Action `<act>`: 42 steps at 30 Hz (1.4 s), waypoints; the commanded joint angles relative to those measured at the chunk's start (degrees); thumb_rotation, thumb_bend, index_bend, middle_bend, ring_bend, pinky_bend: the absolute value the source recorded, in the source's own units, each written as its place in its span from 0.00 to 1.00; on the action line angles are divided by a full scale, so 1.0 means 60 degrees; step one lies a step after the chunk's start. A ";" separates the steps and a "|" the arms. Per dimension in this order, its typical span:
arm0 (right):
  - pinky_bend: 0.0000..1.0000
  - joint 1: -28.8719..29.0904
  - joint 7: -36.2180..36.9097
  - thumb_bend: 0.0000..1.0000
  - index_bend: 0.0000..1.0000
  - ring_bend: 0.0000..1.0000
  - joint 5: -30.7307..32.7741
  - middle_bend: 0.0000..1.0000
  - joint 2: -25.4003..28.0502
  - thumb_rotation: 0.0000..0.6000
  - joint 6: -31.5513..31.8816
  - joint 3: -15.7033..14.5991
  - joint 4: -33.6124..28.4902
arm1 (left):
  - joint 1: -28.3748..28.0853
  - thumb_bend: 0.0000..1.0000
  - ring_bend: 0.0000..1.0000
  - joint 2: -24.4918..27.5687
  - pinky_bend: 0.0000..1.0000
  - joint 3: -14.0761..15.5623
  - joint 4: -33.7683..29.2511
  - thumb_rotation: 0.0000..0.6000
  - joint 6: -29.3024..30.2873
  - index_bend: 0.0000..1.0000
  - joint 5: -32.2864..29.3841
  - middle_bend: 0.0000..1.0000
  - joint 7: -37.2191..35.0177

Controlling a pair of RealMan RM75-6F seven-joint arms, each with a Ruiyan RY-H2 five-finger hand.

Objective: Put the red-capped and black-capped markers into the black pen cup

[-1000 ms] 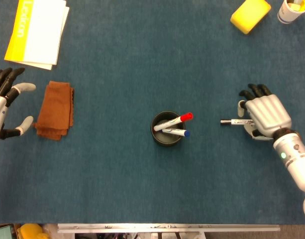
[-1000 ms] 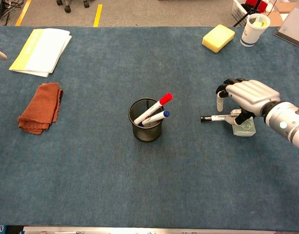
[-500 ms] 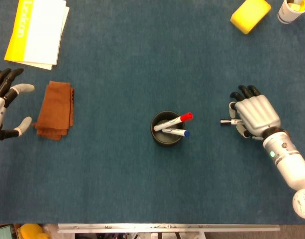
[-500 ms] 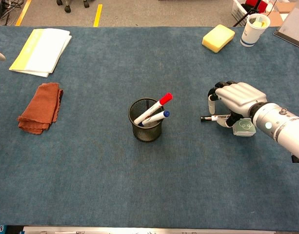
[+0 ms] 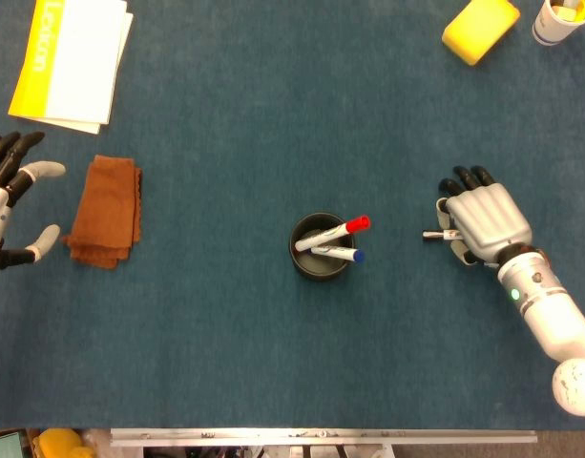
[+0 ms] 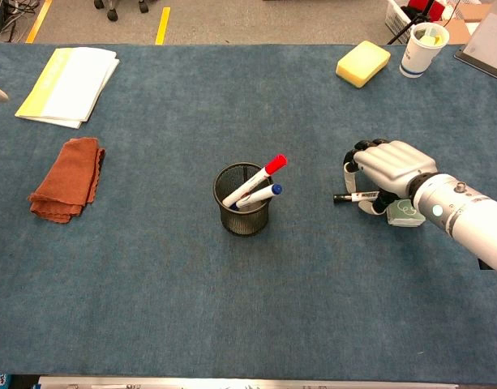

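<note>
The black mesh pen cup (image 5: 320,267) (image 6: 242,217) stands mid-table. A red-capped marker (image 5: 342,229) (image 6: 260,174) and a blue-capped marker (image 5: 342,254) lean in it, caps up to the right. The black-capped marker (image 5: 432,234) (image 6: 349,196) lies flat on the cloth to the right of the cup, cap end toward it. My right hand (image 5: 485,218) (image 6: 390,166) hovers over its far end. The fingers curl down beyond the marker and the thumb sits on the near side, with a gap still showing. My left hand (image 5: 10,205) rests at the far left with fingers spread, holding nothing.
A folded brown cloth (image 5: 106,212) lies beside my left hand. A yellow and white booklet (image 5: 73,57) sits at the back left. At the back right are a yellow sponge (image 5: 479,29) and a paper cup (image 5: 559,19).
My right hand has slid left along the black-capped marker and lowered over it, covering more of its barrel. The marker has not moved. The left hand is still.
</note>
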 commanded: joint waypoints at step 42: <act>0.10 0.0038 0.4879 0.34 0.60 0.03 -0.2078 0.26 0.2728 1.00 -0.0367 0.1808 -0.4073 | 0.0015 0.28 0.00 0.0204 0.00 -0.0122 -0.0373 1.00 0.0000 0.26 0.0018 0.07 0.0336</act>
